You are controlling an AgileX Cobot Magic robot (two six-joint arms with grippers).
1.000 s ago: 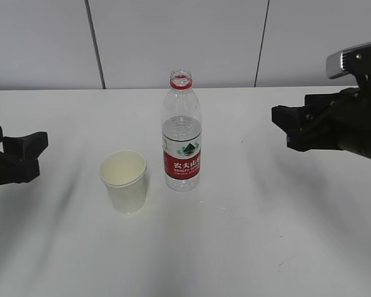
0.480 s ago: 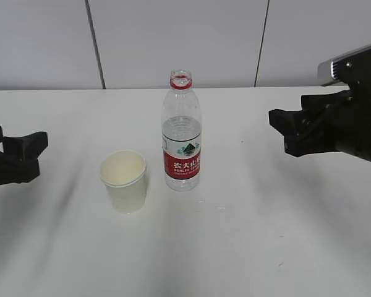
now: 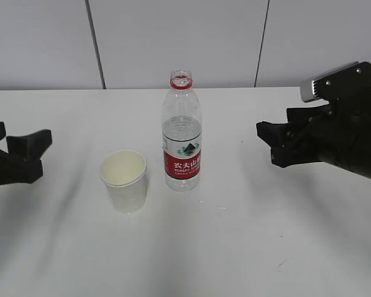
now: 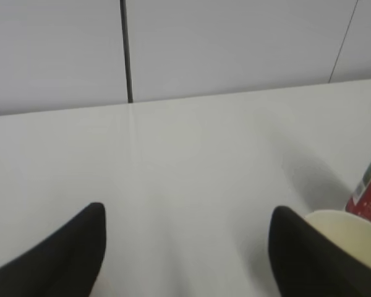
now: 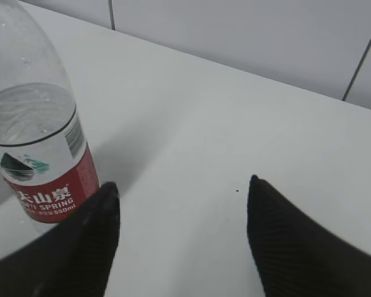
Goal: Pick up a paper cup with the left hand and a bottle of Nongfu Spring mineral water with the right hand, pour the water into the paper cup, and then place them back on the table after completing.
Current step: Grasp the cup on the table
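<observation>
A white paper cup (image 3: 124, 180) stands upright on the white table (image 3: 235, 247); its rim shows at the lower right of the left wrist view (image 4: 352, 232). Just right of it stands an uncapped clear bottle (image 3: 182, 131) with a red label, about half full of clear water (image 3: 181, 133); it shows at the left of the right wrist view (image 5: 37, 124). My left gripper (image 3: 25, 151) is open and empty, well left of the cup. My right gripper (image 3: 273, 145) is open and empty, well right of the bottle, above the table.
A grey panelled wall (image 3: 185, 43) runs behind the table's far edge. A few small water drops (image 3: 201, 201) lie on the table in front of the bottle.
My right gripper has moved left toward the bottle. My left gripper has barely moved. Cup and bottle have not moved.
</observation>
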